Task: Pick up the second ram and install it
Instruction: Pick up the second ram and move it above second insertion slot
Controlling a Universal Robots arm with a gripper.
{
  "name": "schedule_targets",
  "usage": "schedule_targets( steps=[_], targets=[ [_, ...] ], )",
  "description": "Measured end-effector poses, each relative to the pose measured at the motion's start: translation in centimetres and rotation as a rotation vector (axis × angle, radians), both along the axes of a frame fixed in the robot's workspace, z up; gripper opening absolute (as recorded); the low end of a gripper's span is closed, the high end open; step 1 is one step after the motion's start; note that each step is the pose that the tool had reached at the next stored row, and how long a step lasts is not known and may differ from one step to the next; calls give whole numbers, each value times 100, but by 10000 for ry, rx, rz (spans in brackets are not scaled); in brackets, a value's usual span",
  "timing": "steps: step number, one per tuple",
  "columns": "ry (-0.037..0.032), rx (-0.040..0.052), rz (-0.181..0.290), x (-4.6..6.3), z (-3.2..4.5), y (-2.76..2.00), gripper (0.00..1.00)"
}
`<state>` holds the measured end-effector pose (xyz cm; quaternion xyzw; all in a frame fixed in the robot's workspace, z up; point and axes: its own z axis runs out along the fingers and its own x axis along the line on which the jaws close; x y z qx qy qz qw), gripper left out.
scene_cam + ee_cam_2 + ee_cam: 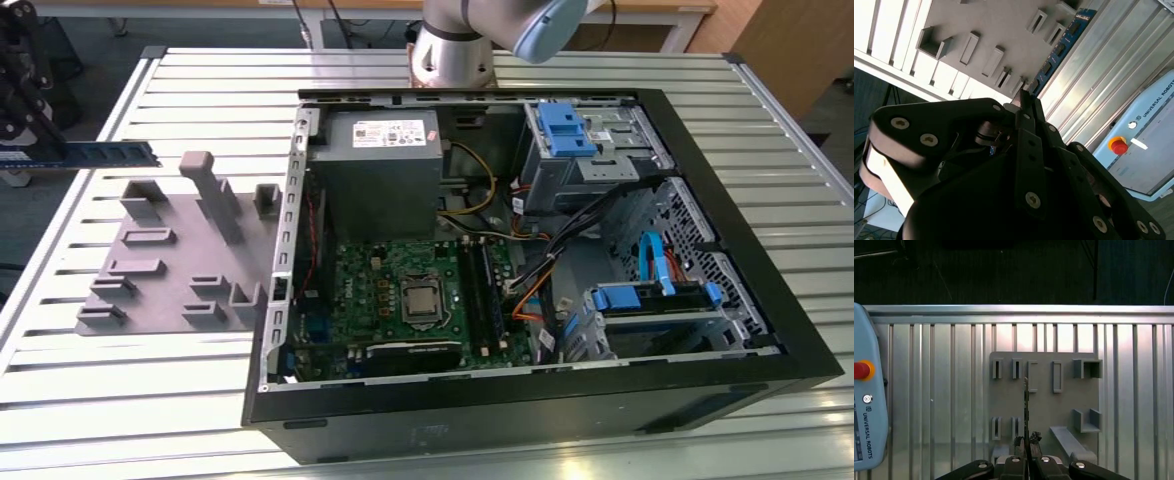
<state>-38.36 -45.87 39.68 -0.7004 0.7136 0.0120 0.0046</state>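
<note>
Your slatted table carried the open computer case. Beside it, on the exterior view's left, lay the grey holder with its slots. The gripper was clamped near the middle of the second ram, which hung in the air over the holder, clear of its slots. In the exterior view the second ram pointed toward the case but was well apart from the motherboard. In the second wrist view the second ram stuck out far beyond the gripper.

I think this was the weak point. With only the middle gripped, the long stick could tilt or slip in the jaws. A tilted stick could strike the case wall or the cables. It could also meet the black slot crooked, and pressing it then could bend it or damage the contacts.
</note>
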Motion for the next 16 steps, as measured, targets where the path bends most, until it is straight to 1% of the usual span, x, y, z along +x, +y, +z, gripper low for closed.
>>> schedule_targets(
  steps=[16],
  targets=[
    [-1, 1, -1, 28, -1, 1, 14]
  ],
)
